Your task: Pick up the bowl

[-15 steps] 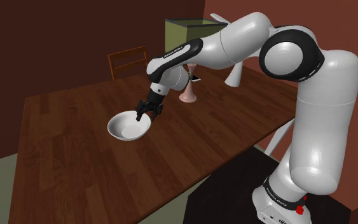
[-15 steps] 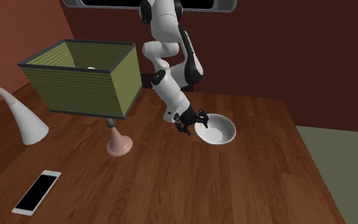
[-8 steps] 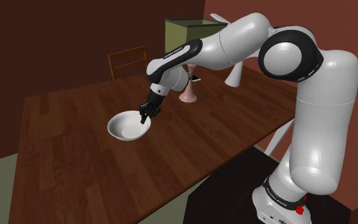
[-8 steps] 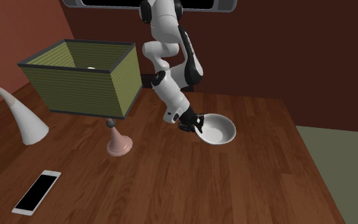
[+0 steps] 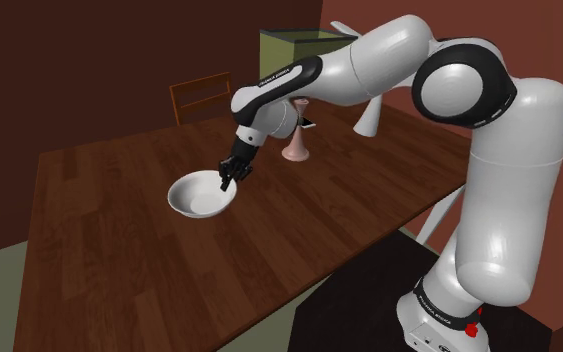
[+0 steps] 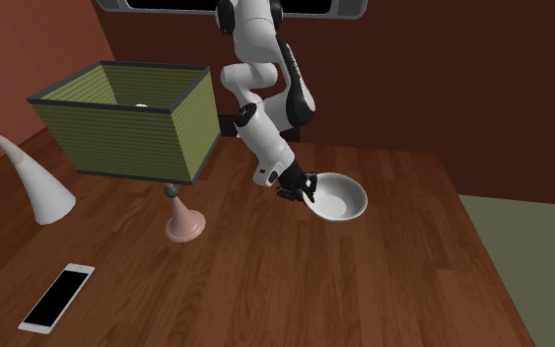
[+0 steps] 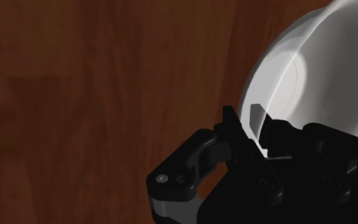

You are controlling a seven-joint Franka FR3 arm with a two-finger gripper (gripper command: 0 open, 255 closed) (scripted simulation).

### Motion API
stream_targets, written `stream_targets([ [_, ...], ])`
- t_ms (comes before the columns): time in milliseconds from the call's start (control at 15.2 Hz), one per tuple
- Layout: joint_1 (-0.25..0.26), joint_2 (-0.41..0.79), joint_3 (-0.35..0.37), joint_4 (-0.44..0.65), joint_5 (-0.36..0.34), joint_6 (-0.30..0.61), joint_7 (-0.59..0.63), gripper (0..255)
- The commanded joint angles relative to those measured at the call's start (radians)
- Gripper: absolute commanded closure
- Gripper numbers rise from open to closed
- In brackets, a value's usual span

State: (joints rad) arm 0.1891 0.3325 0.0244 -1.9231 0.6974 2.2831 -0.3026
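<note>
A white bowl (image 5: 201, 197) is on the dark wooden table (image 5: 109, 270), near the middle of it. My black gripper (image 5: 227, 179) comes down on the bowl's rim on the side nearest the lamp and is shut on it. In the second exterior view the gripper (image 6: 308, 190) grips the left edge of the bowl (image 6: 338, 198). In the wrist view the two fingers (image 7: 233, 125) pinch the bowl's thin rim, one inside and one outside, with the bowl (image 7: 317, 70) spreading beyond them. Whether the bowl still touches the table I cannot tell.
A lamp with a green square shade (image 6: 127, 118) and a pink foot (image 6: 183, 225) stands beside the arm. A black phone (image 6: 56, 297) and a white curved object (image 6: 29, 182) lie further off. A wooden chair (image 5: 201, 97) is behind the table. The table's front edge runs near the stand.
The fingers, open around the rim a second ago, have closed on it. The hand and bowl have shifted slightly since.
</note>
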Motion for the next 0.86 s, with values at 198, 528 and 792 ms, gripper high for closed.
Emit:
stream_targets([
  [198,0.001,-0.033,-0.007,0.018,-0.024,-0.044,0.035,255],
  [528,0.001,-0.066,-0.013,0.039,-0.047,-0.089,0.071,255],
  [792,0.001,-0.079,-0.015,0.049,-0.056,-0.109,0.086,255],
])
